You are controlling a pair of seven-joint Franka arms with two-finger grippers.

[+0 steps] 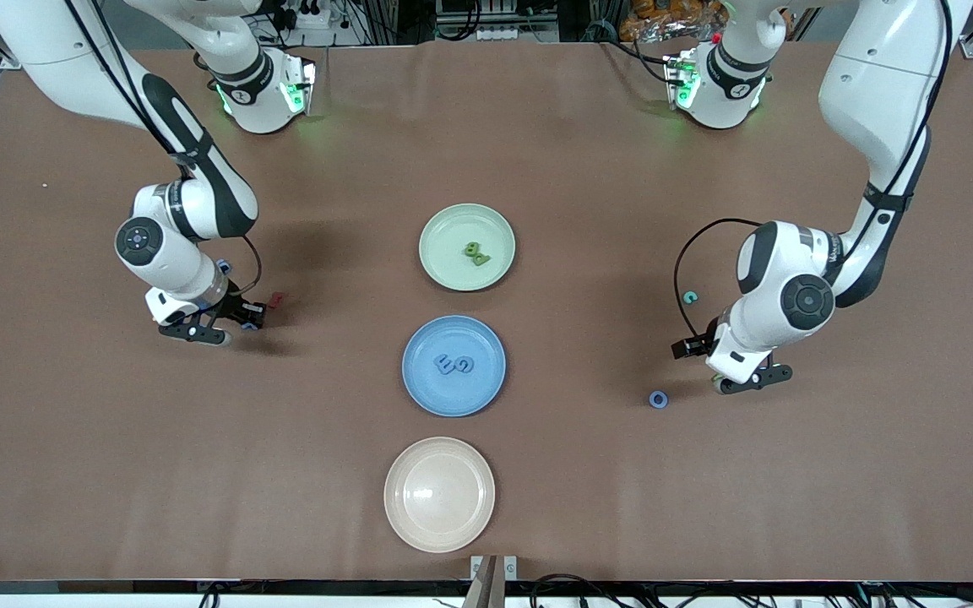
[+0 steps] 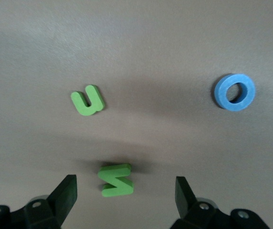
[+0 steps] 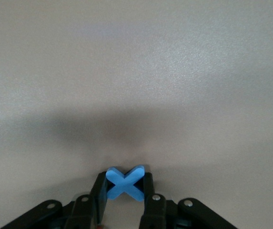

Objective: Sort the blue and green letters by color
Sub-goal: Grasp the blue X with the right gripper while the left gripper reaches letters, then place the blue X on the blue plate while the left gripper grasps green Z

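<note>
Right wrist view shows the blue X (image 3: 125, 183) at the bottom centre of the frame, pinched between the closed fingers of the right gripper (image 3: 125, 191); it looks like light, stiff foam, best held across its flat edges. Low in the left wrist view, the green Z-shaped letter lies on the table between the open fingers of the left gripper (image 2: 125, 191), touching neither, with the green u (image 2: 88, 100) at centre left and the blue O (image 2: 235, 92) at upper right.

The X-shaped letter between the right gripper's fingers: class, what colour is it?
Blue. The X letter shows best in the right wrist view, clamped in the right gripper.
</note>
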